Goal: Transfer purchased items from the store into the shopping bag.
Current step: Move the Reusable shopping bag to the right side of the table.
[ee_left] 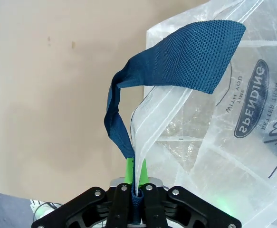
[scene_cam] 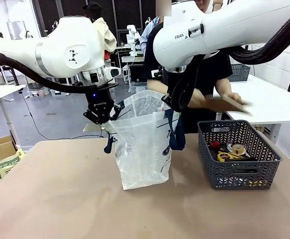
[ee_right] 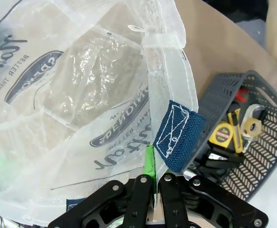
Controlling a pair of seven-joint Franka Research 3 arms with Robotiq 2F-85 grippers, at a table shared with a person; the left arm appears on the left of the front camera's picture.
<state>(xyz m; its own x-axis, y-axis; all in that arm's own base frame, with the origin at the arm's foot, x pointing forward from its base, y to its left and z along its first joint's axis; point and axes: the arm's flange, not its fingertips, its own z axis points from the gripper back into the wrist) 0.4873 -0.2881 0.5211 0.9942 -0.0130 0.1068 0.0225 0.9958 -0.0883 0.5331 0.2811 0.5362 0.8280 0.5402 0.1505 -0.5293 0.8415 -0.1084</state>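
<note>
Left end effector (ee_left: 136, 170) and right end effector (ee_right: 155, 167) clamp the bag (scene_cam: 142, 149) by its rim, spreading its mouth between them so items (scene_cam: 229, 151) from the basket (scene_cam: 239, 174) beyond the right one can drop in.

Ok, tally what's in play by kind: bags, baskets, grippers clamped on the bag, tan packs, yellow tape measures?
Shopping bag: 1
Basket: 1
Grippers shut on the bag's rim, left gripper and right gripper: 2
Flat tan pack in the person's hand: 1
Yellow tape measure in the basket: 1
Total: 6
</note>
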